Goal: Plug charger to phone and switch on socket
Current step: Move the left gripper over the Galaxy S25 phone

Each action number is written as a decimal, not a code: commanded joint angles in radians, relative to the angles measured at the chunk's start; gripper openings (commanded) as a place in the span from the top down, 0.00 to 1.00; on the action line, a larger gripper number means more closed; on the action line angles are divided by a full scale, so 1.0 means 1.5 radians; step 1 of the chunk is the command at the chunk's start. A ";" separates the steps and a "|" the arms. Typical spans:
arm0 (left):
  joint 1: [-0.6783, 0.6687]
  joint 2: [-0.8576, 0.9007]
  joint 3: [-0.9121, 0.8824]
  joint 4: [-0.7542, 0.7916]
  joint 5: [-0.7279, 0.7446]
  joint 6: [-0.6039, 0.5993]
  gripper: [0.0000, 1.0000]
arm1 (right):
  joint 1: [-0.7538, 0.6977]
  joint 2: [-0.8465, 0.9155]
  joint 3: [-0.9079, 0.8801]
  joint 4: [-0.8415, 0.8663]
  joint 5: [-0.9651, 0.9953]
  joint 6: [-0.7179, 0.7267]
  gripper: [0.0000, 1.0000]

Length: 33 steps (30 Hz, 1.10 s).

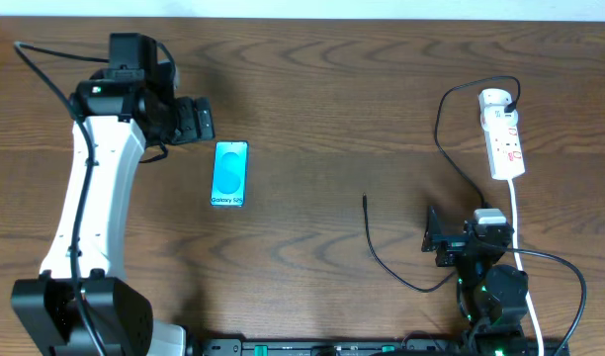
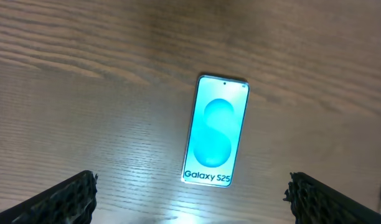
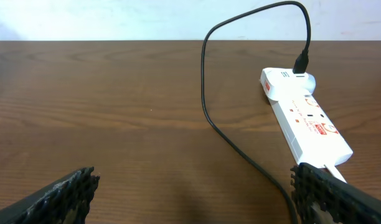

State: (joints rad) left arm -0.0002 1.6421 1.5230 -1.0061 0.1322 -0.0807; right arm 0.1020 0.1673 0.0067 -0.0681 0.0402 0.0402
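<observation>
The phone lies flat on the wooden table with its teal screen up. In the left wrist view the phone sits just ahead of my left gripper, which is open and empty. In the overhead view the left gripper is up and to the left of the phone. The charger cable ends in a loose black tip in mid-table. Its other end is plugged into the white socket strip at the far right. My right gripper is open and empty near the front. The strip and cable show ahead of the right gripper.
The strip's white cord runs toward the front edge past the right arm's base. A pale wall borders the table's far edge. The black cable loops on the table between the right gripper and the strip.
</observation>
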 commanded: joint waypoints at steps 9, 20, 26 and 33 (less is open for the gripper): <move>-0.061 0.087 0.077 -0.041 -0.084 0.016 0.02 | -0.004 -0.004 -0.001 -0.003 -0.001 -0.008 0.01; -0.061 0.223 0.156 -0.102 -0.076 0.016 0.02 | -0.004 -0.004 -0.001 -0.003 -0.001 -0.008 0.01; -0.061 0.261 0.156 -0.101 -0.051 0.017 0.02 | -0.004 -0.004 -0.001 -0.003 -0.001 -0.008 0.01; -0.073 0.274 0.156 -0.096 -0.044 0.020 0.02 | -0.004 -0.004 -0.001 -0.003 -0.001 -0.008 0.01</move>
State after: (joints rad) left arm -0.0967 2.0388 1.7290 -1.1477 0.0540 -0.0696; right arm 0.1020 0.1673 0.0067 -0.0681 0.0402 0.0402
